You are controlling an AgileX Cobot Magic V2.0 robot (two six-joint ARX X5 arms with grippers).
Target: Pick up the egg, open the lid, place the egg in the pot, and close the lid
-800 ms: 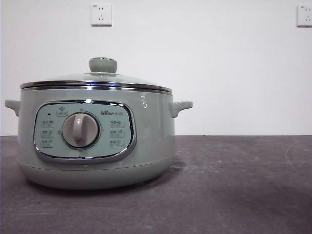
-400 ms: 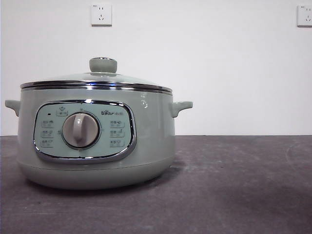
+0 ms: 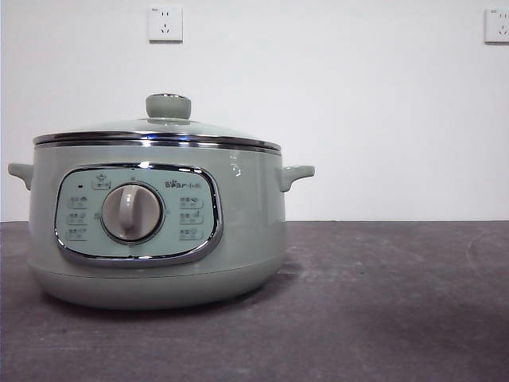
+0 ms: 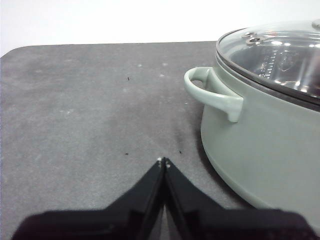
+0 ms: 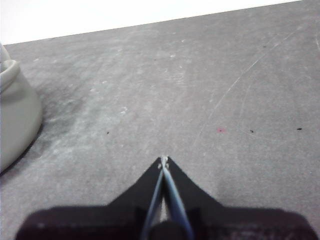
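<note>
The sage-green pot (image 3: 159,231) stands on the dark table at the left of the front view, its dial panel facing the camera. The glass lid (image 3: 159,131) with its green knob (image 3: 168,105) sits closed on it. The egg is not in view. My left gripper (image 4: 163,162) is shut and empty over the table beside the pot's side handle (image 4: 212,95); the lid (image 4: 280,50) shows there too. My right gripper (image 5: 164,160) is shut and empty over bare table, with the pot's edge (image 5: 15,120) off to one side. Neither gripper shows in the front view.
The dark grey tabletop (image 3: 382,302) stretches right of the pot. A white wall with two power sockets (image 3: 165,24) stands behind.
</note>
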